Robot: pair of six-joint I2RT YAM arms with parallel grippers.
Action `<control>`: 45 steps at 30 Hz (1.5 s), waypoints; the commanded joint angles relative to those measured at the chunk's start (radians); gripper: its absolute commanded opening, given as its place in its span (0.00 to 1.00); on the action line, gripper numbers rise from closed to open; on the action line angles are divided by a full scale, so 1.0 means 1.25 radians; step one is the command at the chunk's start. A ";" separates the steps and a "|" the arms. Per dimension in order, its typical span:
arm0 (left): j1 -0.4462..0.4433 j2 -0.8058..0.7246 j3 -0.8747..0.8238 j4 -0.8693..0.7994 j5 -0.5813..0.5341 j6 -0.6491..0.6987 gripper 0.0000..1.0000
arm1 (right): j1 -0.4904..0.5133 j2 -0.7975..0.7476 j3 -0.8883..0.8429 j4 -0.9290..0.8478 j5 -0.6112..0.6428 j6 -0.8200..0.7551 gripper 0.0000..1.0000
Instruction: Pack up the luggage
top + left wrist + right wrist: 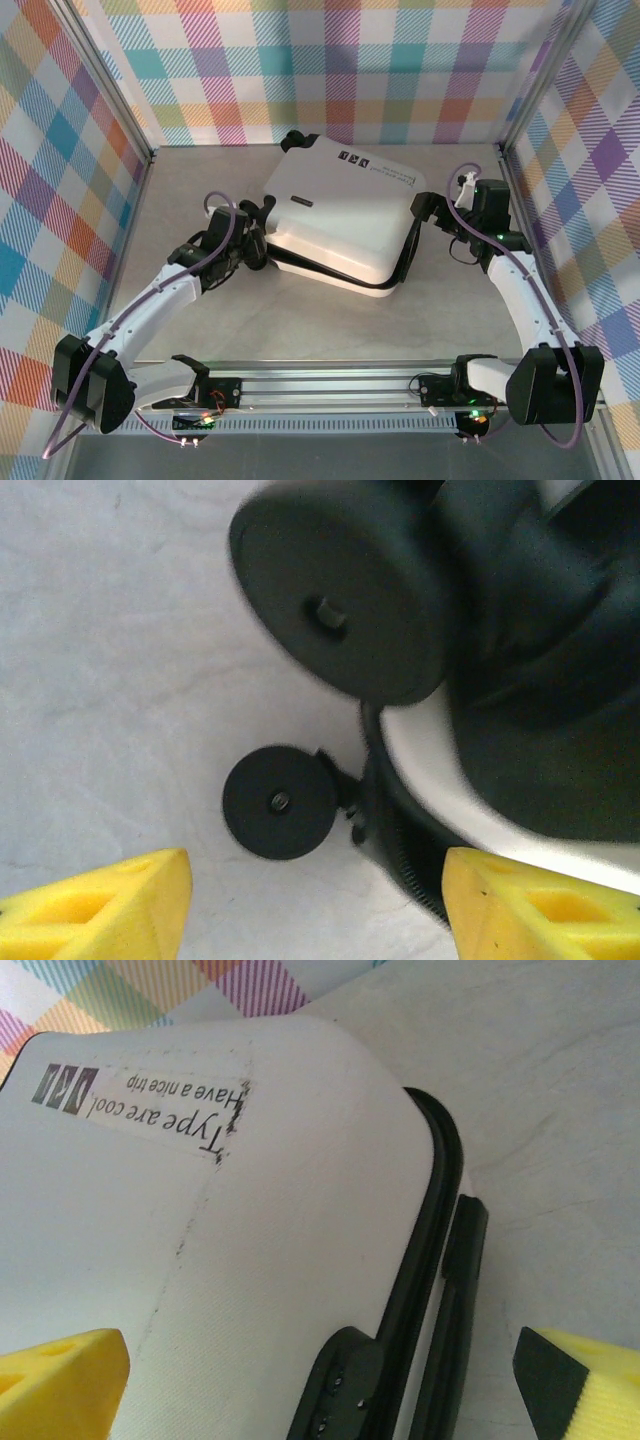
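Note:
The luggage, a white hard-shell suitcase with its lid down, lies slanted in the middle of the table. My left gripper is at its left end by the black wheels. In the left wrist view that gripper is open, a small wheel and the zipper seam just ahead of its yellow fingertips, a larger wheel above. My right gripper is open at the right end. Its wrist view shows the gripper straddling the white shell and the black side handle.
Plaid walls on aluminium posts close in the back and both sides. A metal rail runs along the near edge between the arm bases. Bare grey table lies in front of the suitcase.

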 commanded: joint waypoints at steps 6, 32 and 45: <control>0.064 0.085 0.180 0.033 0.066 0.058 0.82 | -0.008 -0.023 -0.053 0.038 -0.067 0.028 0.99; 0.185 0.394 0.349 0.049 0.206 0.081 0.70 | -0.008 -0.127 -0.255 0.106 -0.150 0.093 0.99; 0.152 0.211 0.136 0.068 0.225 0.053 0.60 | -0.003 0.048 -0.125 0.158 -0.260 0.057 0.99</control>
